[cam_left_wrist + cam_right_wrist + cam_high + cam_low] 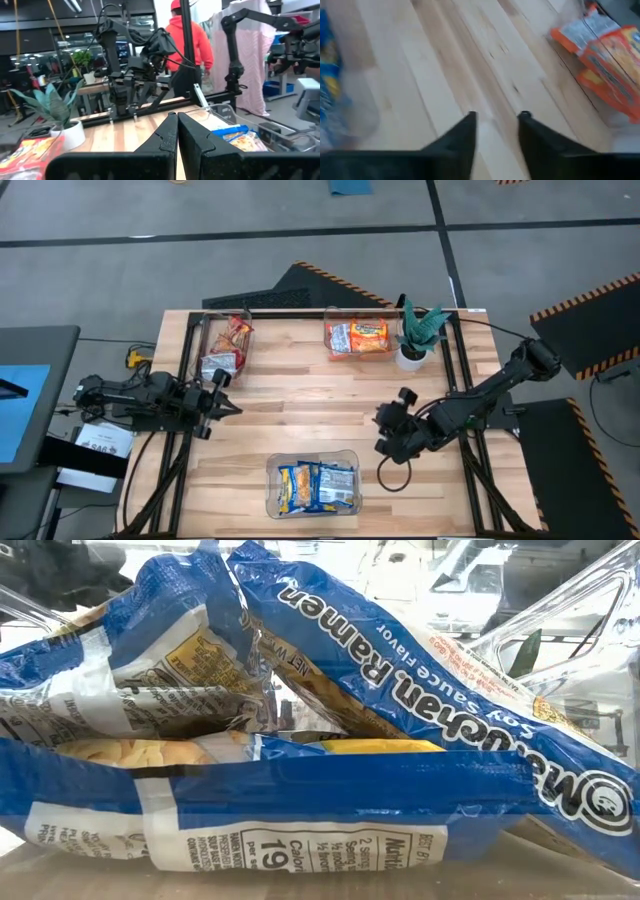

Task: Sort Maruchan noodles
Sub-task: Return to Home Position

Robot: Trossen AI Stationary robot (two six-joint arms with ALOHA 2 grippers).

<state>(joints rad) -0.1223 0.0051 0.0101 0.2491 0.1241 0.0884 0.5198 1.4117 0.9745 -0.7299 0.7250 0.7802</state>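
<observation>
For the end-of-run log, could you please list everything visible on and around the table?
Clear plastic bins: three, transparent; top left, top right and bottom middle in the high view.
Blue-and-yellow crinkly plastic ramen packets: several; bottom bin.
Orange ramen packets: at least two; top-right bin.
Red-and-silver ramen packets: at least two; top-left bin.
Green potted plant: one, white pot; beside the top-right bin.
Light wooden table: one.
Person: one, red top; room beyond the table.
Left gripper: dark, shut, empty; table's left side.
Right gripper: dark, open, empty; right side.
</observation>
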